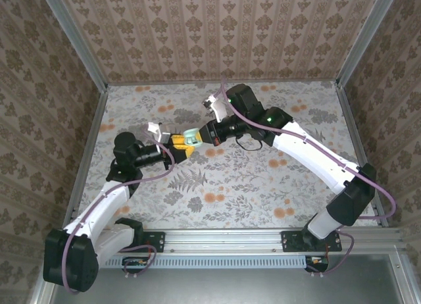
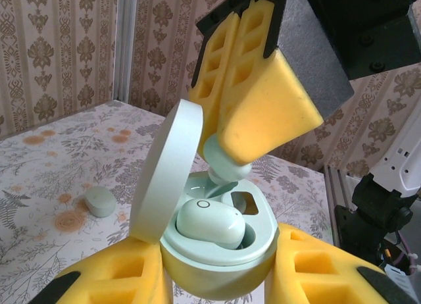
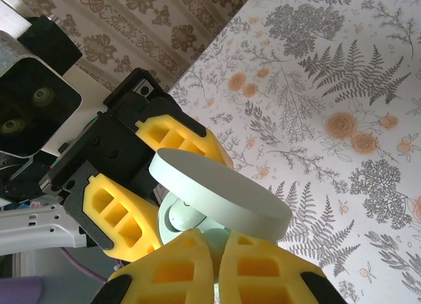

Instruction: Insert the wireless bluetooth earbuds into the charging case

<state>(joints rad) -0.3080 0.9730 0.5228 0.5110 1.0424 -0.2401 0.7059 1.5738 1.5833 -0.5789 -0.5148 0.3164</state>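
My left gripper is shut on the pale mint charging case, with a yellow pad on each side of its base. Its lid stands open to the left. One earbud lies seated in the near socket. My right gripper comes down from above, shut on a second earbud, whose tip hangs just over the far socket. In the top view the two grippers meet at the case mid-table. The right wrist view shows the lid just beyond my right gripper.
A small pale round object lies on the floral tabletop to the left of the case. Patterned walls and metal posts enclose the table. The right arm stretches across the right half.
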